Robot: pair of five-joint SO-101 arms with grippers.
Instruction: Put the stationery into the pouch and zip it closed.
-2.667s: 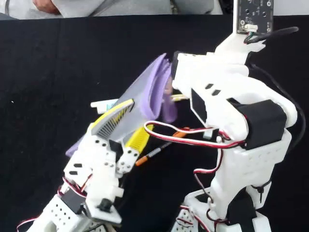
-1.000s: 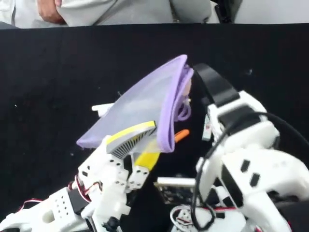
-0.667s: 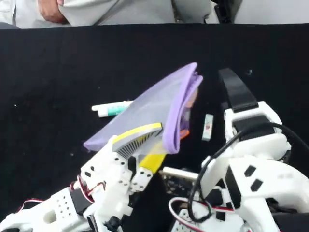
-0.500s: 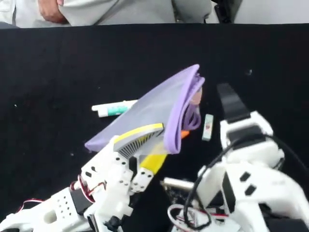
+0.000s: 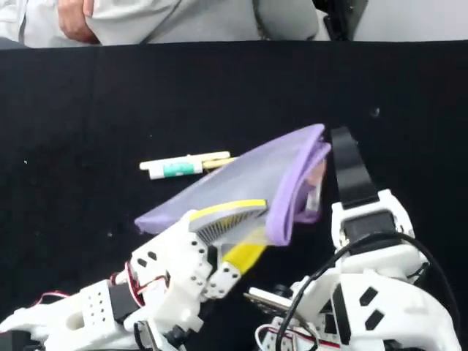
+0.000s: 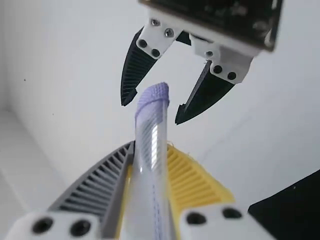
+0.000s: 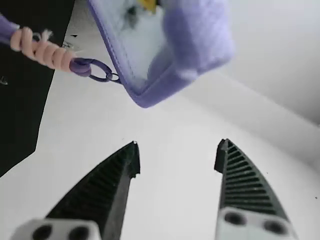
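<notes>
"Where's the pouch (image 5: pixel 234 179)?"

"Up off the tabletop (image 5: pixel 110 95), tilted, with its low end toward the left arm and its thick purple edge raised toward the right one. It's see-through at the sides (you can make out the yellow jaw through it)."

"What's holding it?"

"The left gripper (image 5: pixel 248 230). Its grey jaw and its yellow jaw are clamped on the pouch's lower edge, one on each face. From that arm's own camera the pouch runs straight out from between them."

"And the right gripper (image 7: pixel 178 144)?"

"Its black jaws are spread wide apart with nothing in them. They point at the raised corner of the pouch, which sits just ahead of the tips. From the right wrist camera there's a gap between the tips and the fabric. From the left wrist camera the corner lines up between the two black tips."

"Can you see the zip pull (image 7: pixel 45 50)?"

"Yes, a pink coiled charm on a purple ring, hanging off that same raised corner, to one side of the open jaws. Whether the zip is open or closed, I can't tell."

"Any stationery out?"

"A white marker (image 5: pixel 174 168) with a teal band lies on the tabletop past the pouch's low end, and a thin pale stick (image 5: pixel 191 157) lies just beside it. Both are well apart from the jaws."
</notes>
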